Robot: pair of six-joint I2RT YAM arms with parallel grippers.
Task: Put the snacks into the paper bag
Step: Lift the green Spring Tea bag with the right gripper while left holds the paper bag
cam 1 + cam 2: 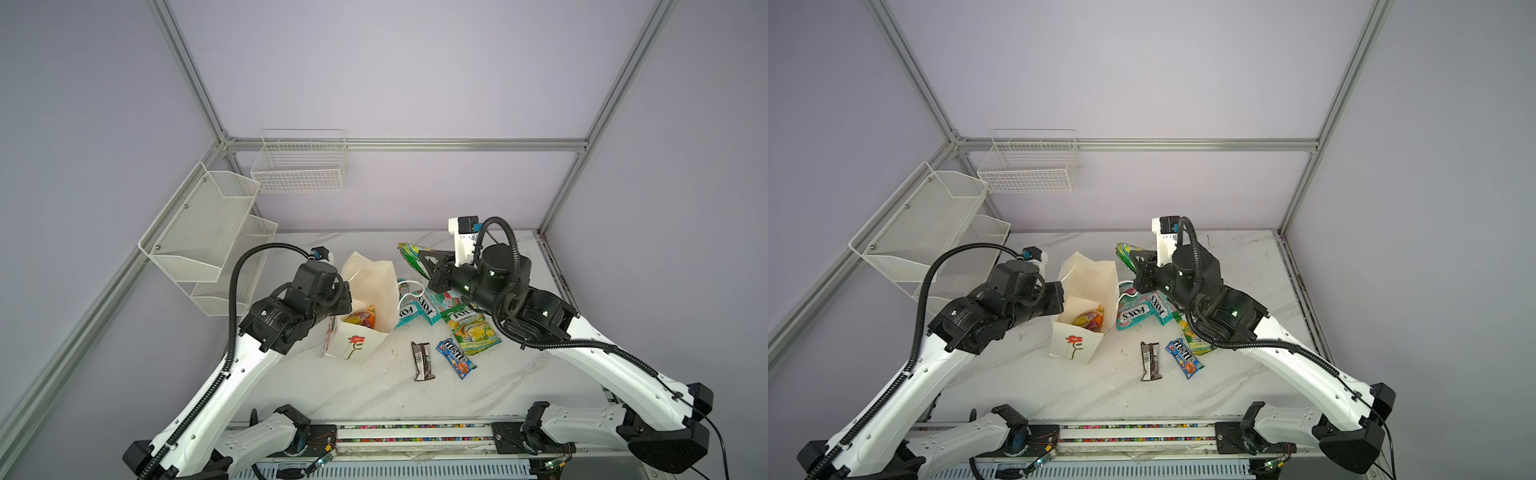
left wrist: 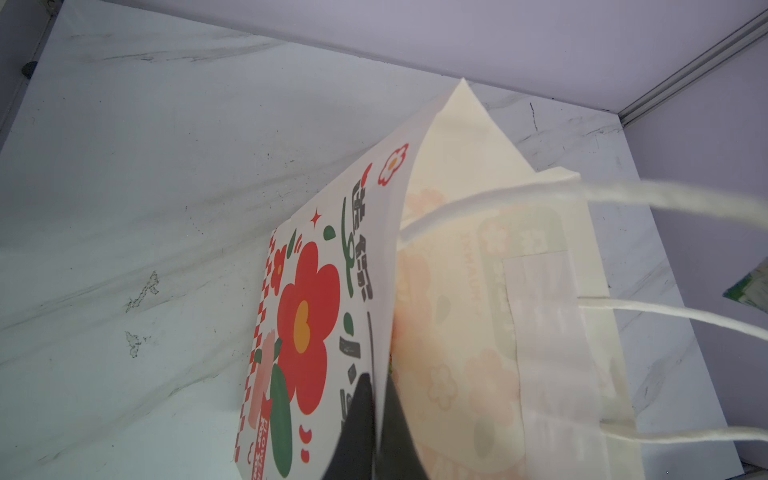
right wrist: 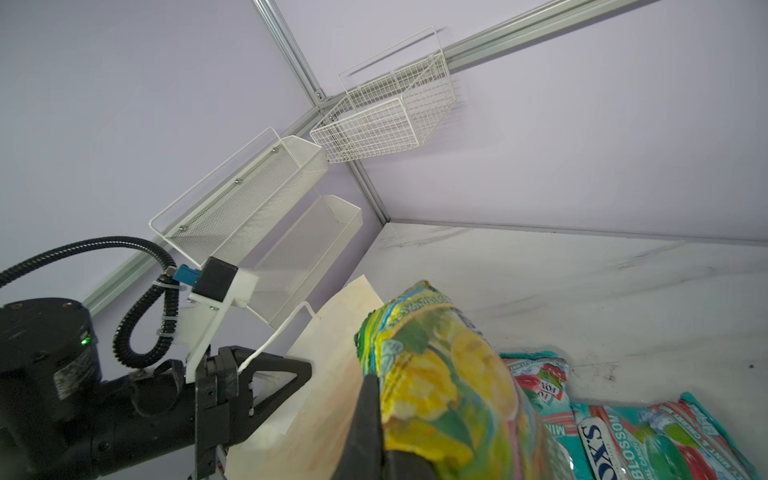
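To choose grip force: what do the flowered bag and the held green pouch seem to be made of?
The paper bag looks like matte paper: sharp folds, print showing faintly through its wall. The green pouch seems glossy plastic film, perhaps foil-lined: shiny highlights, soft wrinkles.

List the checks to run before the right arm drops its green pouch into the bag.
1. Hold on the green pouch: ok, the right gripper is shut on it.
2. Bag steadied: ok, the left gripper pinches the rim of the paper bag.
3. Bag mouth open: ok, the orange-purple pouch shows inside.
4. Green pouch over the mouth: not ok, in both top views it shows right of the opening.
5. Mouth free of the cord handle: cannot tell, one strand runs across the opening in the left wrist view.
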